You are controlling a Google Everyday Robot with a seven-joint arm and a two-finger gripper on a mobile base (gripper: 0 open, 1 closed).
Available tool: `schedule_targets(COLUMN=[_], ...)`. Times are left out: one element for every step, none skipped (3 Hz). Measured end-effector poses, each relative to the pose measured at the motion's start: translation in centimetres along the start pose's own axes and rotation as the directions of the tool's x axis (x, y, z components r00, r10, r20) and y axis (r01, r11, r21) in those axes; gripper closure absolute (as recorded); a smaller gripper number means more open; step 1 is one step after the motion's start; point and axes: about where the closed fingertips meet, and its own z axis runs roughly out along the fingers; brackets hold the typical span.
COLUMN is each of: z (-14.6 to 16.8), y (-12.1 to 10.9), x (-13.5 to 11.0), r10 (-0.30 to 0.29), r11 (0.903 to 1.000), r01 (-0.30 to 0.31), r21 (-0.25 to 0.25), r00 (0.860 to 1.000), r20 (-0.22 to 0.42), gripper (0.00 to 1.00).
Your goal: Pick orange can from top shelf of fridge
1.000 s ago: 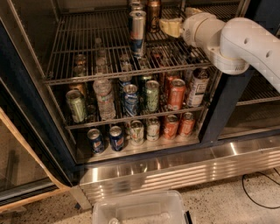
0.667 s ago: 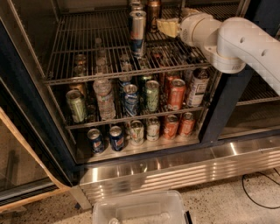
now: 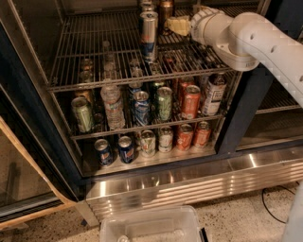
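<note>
the fridge (image 3: 189, 182) stands open in front of me, its ribbed steel base panel catching the light. the orange can (image 3: 165, 8) sits upright far back on the top shelf (image 3: 94, 52), right at the upper edge of what i can see, so only its lower body shows. just in front of it and a little to the left stands a taller silver-and-blue can (image 3: 148, 35), also upright on the wire grid.

the white arm (image 3: 255, 38) reaches in from the right, above the shelf. its pale yellowish tool (image 3: 179, 25) is just to the right of the orange can, very near it. whether it touches the can, and whether the tool is released or clenched, i cannot tell from here.

on the rack below stand a green can (image 3: 82, 113), a clear water bottle (image 3: 112, 106), a blue can (image 3: 141, 108) and an orange-red soda can (image 3: 191, 100), among others. more cans line the lowest level. a clear plastic bin (image 3: 151, 227) rests on the speckled floor in front of the fridge.
</note>
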Motion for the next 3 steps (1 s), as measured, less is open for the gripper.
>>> schedule_targets(z=[0.98, 0.99, 1.8], y=[0.06, 0.06, 0.17], x=[-0.2, -0.2, -0.13], r10=[0.004, 0.004, 0.003], r11=[0.9997, 0.9997, 0.9995], r01=[-0.004, -0.004, -0.003], r21=[-0.024, -0.024, -0.031], r00=[1.0, 1.0, 1.0], r20=[0.003, 0.003, 0.003], gripper=[0.42, 0.35, 0.37])
